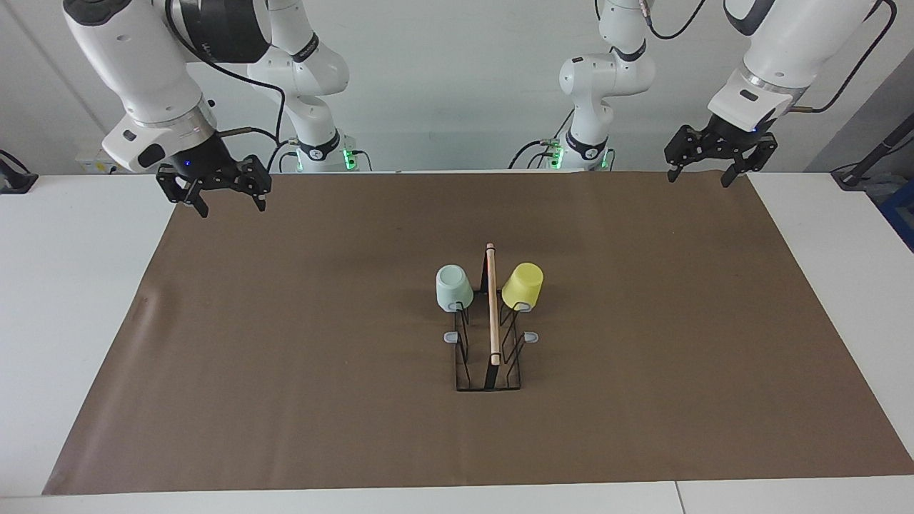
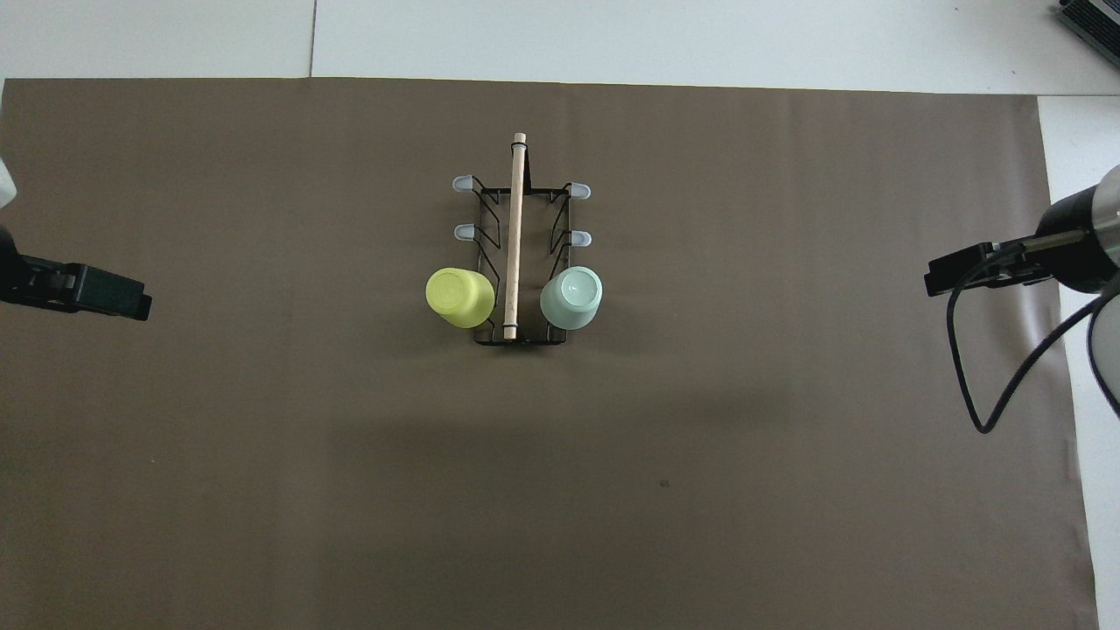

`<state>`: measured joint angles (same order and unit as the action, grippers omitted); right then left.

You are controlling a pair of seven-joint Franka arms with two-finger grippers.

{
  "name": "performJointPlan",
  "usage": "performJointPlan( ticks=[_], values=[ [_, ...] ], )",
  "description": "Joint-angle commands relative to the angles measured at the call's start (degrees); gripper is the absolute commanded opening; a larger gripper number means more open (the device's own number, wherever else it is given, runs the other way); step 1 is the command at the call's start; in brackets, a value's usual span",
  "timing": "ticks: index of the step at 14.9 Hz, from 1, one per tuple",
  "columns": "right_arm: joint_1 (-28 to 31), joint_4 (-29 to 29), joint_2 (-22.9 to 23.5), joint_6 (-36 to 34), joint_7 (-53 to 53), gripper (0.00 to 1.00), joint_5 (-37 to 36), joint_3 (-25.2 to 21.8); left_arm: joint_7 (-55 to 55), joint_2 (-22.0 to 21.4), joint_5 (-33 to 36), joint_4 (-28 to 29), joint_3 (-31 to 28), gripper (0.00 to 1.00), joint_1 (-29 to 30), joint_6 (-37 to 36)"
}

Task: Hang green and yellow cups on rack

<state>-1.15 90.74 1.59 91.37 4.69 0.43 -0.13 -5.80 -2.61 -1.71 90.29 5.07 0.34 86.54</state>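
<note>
Well apart from both empty, open-fingered grippers, the green cup [image 1: 454, 287] and yellow cup [image 1: 523, 285] hang upturned on the rack [image 1: 491, 335], midway between right gripper [image 1: 223, 200] and left gripper [image 1: 701, 175], both waiting over the mat's [image 1: 285, 343] sides.

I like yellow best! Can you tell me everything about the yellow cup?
The yellow cup is small, bright and plain, with no handle, and looks like plastic. It tapers: narrow at the closed bottom, wider at the mouth. It hangs upside down and tilted on a peg of the rack, bottom up, on the side toward the left arm's end of the table, at the rack's end nearest the robots. The green cup hangs across the wooden rod from it. Only the peg touches it; no claw is near.
</note>
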Motion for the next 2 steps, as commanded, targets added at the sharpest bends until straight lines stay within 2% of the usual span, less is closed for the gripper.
performJointPlan(
  ticks=[1, 2],
  values=[
    [0.36, -0.47, 0.17, 0.57, -1.44, 1.0, -1.22, 0.66, -0.79, -1.0, -0.4, 0.5, 0.11, 1.0, 0.53, -0.93],
    [0.36, -0.47, 0.17, 0.57, -1.44, 1.0, -1.22, 0.66, -0.79, -1.0, -0.4, 0.5, 0.11, 1.0, 0.53, -0.93]
  ],
)
